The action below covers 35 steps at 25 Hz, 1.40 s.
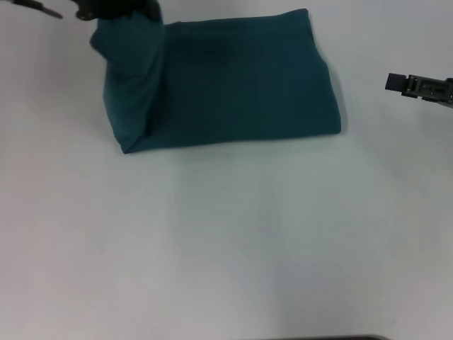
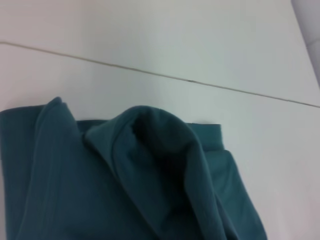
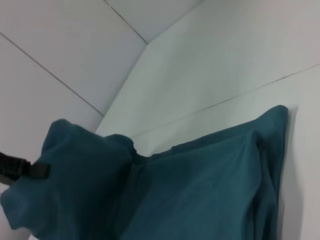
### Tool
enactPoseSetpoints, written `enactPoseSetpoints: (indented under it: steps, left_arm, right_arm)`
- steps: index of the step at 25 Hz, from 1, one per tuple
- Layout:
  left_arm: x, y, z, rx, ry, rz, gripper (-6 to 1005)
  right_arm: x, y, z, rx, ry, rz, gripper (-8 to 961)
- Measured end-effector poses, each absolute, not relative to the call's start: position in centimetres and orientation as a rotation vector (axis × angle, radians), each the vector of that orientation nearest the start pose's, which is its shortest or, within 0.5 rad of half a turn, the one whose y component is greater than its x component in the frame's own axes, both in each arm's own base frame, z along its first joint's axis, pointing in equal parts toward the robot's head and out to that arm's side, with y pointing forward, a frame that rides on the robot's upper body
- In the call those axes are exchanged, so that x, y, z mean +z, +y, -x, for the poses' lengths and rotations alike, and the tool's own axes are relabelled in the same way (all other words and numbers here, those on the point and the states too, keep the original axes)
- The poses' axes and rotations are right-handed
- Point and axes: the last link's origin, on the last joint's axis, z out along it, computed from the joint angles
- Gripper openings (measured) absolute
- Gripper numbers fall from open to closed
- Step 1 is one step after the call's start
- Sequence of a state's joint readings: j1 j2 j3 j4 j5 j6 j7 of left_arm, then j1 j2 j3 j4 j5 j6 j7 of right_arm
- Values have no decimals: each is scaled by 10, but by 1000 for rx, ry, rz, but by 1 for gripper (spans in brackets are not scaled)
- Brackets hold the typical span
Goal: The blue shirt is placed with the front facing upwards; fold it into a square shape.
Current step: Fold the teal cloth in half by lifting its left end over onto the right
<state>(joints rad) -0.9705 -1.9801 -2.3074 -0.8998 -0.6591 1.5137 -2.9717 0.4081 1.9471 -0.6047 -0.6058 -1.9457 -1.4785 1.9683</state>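
Head view shows the blue shirt [image 1: 226, 85] already folded into a thick, roughly rectangular bundle lying on the far half of the white table [image 1: 226, 241], a little left of centre. My left gripper [image 1: 120, 10] is at the far left corner of the bundle, closed on a bunch of the cloth and holding that end lifted, so the left edge hangs in a loose drape down to the table instead of lying flat. I judge I have it raised this way to carry that end over toward the right and shorten the bundle into a square.

My right gripper [image 1: 417, 85] hangs off to the right, well apart from the shirt and holding nothing; I cannot tell how wide its fingers stand.

From the left wrist the lifted cloth forms a hollow hump [image 2: 160, 145] over the flatter layers, with a table seam [image 2: 160, 75] running beyond it. Nothing else lies on the table near the shirt, so nothing blocks the fold; the only risk I see is the lower layers dragging along and the edges ending up uneven.
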Motion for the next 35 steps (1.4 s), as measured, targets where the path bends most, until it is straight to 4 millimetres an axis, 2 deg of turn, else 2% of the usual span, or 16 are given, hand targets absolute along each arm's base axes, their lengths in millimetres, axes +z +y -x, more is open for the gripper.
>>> enactPoseSetpoints:
  steps: [6, 20, 26, 35]
  left_arm:
    - [38, 441, 124, -167, -1775, 2237, 93]
    - [-17, 443, 91, -146, -1716, 2321, 92]
    - [-27, 443, 74, -143, -1669, 2358, 91]
    - [-42, 448, 71, -144, -1651, 2338, 91]
  right_arm:
    - [61, 317, -336, 794, 1528, 2199, 898]
    - [59, 318, -336, 773, 1528, 2210, 898]
    - [59, 319, -337, 759, 1524, 2211, 898]
    - [57, 320, -337, 751, 1522, 2201, 898]
